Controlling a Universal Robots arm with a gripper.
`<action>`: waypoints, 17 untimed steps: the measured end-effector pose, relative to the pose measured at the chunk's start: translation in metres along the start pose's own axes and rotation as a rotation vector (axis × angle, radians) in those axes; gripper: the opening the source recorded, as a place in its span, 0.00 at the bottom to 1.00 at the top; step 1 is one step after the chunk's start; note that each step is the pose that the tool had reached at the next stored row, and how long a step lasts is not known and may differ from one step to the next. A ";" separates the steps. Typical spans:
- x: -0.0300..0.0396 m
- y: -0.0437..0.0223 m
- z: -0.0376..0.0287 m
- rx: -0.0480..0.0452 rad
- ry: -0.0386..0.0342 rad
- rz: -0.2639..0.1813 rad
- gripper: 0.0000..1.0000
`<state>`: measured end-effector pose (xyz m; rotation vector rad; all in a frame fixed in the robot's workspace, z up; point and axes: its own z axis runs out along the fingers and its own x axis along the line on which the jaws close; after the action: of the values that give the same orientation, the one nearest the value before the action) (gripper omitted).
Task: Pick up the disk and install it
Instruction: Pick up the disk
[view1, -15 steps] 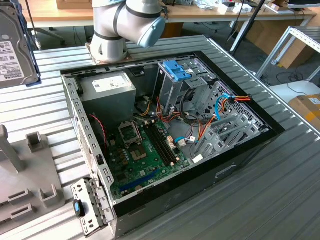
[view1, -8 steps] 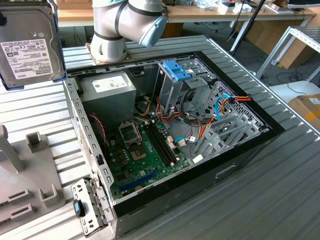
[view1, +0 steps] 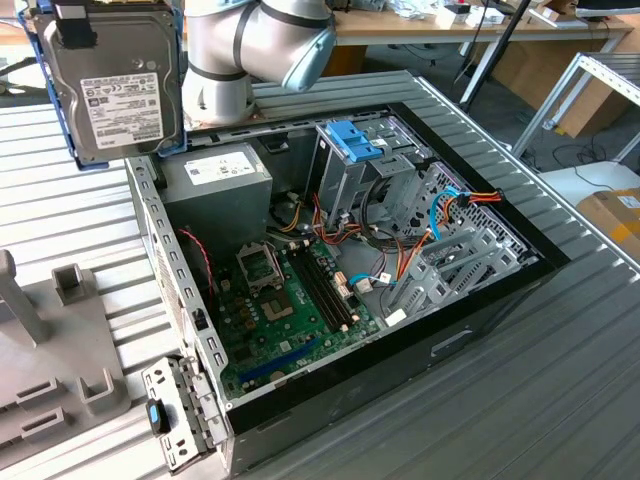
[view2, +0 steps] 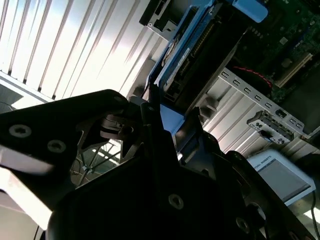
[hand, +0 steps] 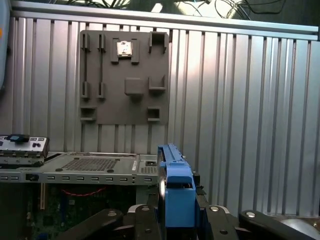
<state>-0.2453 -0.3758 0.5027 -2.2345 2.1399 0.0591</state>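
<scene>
The disk (view1: 115, 82), a silver-grey hard drive in a bright blue carrier, hangs in the air above the case's far corner on the exterior view's left, label side facing the camera. My gripper (view1: 78, 22) is shut on its upper edge. In the first wrist view the blue carrier (hand: 175, 192) stands edge-on between my fingers (hand: 144, 220), and my gripper (hand: 177, 222) clamps it from both sides. In the second wrist view the disk (view2: 192, 55) juts out from my gripper (view2: 170, 120) over the case's edge.
The open computer case (view1: 520, 235) lies on a ribbed metal table, motherboard (view1: 290, 300) exposed. A drive cage with a light-blue latch (view1: 352, 140) stands inside at the back. A grey perforated bracket with a blue clip (view1: 175, 415) sits by the near corner. A grey fixture plate (hand: 125, 75) lies beside the case.
</scene>
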 end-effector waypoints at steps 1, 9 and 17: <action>0.0002 -0.0055 0.0001 0.0000 0.0000 0.000 0.36; 0.0025 -0.0576 0.0003 -0.0001 0.0000 -0.001 0.36; 0.0044 -0.1014 0.0005 -0.0001 -0.0001 -0.001 0.36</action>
<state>-0.1438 -0.3758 0.5027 -2.2360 2.1382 0.0592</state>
